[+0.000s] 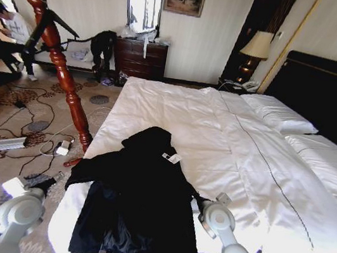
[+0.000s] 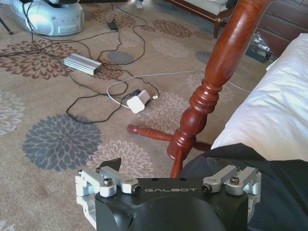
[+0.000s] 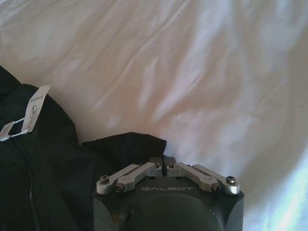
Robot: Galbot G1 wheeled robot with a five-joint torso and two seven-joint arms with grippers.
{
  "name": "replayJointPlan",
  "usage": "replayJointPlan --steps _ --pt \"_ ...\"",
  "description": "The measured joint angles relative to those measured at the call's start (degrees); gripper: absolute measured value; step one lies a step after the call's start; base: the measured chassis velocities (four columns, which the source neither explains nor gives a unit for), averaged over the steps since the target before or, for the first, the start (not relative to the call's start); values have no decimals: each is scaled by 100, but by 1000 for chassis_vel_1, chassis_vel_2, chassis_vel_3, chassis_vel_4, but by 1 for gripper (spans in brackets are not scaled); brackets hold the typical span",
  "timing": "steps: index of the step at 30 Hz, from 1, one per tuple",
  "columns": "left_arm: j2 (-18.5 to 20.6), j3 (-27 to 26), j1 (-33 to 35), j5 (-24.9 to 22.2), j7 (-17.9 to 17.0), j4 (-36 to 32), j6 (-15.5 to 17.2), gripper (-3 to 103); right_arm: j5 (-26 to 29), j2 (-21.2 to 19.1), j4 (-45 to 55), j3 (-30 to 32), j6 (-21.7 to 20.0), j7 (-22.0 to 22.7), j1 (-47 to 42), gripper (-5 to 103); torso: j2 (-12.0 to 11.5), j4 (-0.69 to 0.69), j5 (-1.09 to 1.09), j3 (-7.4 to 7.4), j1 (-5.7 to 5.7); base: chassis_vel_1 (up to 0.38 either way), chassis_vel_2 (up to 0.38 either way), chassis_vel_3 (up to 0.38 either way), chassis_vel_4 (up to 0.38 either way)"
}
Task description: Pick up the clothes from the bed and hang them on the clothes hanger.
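The clothes (image 1: pixel 139 192), a black coat with a white tag (image 1: pixel 171 158), lie spread on the near left corner of the bed (image 1: pixel 230 143); its hem hangs over the front edge. My right gripper (image 1: pixel 197 203) is at the coat's right sleeve, and in the right wrist view the right gripper (image 3: pixel 163 161) is shut on a raised fold of the black cloth (image 3: pixel 125 144). Off the bed's left side, my left gripper (image 1: pixel 51 178) is over the carpet, just above bed height. It is open (image 2: pixel 168 168), beside the coat's left edge (image 2: pixel 284 192). The reddish-brown clothes hanger (image 1: pixel 58 51) stands left of the bed, its base (image 2: pixel 192 130) just ahead of the left gripper.
Cables (image 2: pixel 96 82), a white adapter (image 2: pixel 137 102) and a grey box (image 2: pixel 84 64) lie on the patterned carpet. A white machine base (image 2: pixel 48 17) stands beyond them. A sofa, a dresser (image 1: pixel 141 58) and a lamp (image 1: pixel 256 47) line the far wall.
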Motion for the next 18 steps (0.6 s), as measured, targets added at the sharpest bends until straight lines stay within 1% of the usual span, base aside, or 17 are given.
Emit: replayJointPlan --steps 3,10,14,17,18 --pt "-31 18 -6 17 -8 0 0 100 -94 -77 0 31 96 -116 -19 0 0 0 0 0 0 0 0 0 0" --pt "-80 40 8 73 -16 -17 -4 100 -185 -134 19 93 174 -205 -8 0 0 0 0 0 0 0 0 0 0" --pt "-90 36 23 80 -21 -45 -7 100 -310 -202 200 273 201 -229 42 0 0 0 1 0 0 0 0 0 0" --pt "-91 22 27 80 -23 -54 -8 100 -440 -305 359 394 215 -275 48 0 0 0 1 0 0 0 0 0 0" --pt "-91 3 31 73 -28 -64 -9 100 -624 -487 578 573 220 -362 43 0 0 -1 -1 0 0 0 0 0 0"
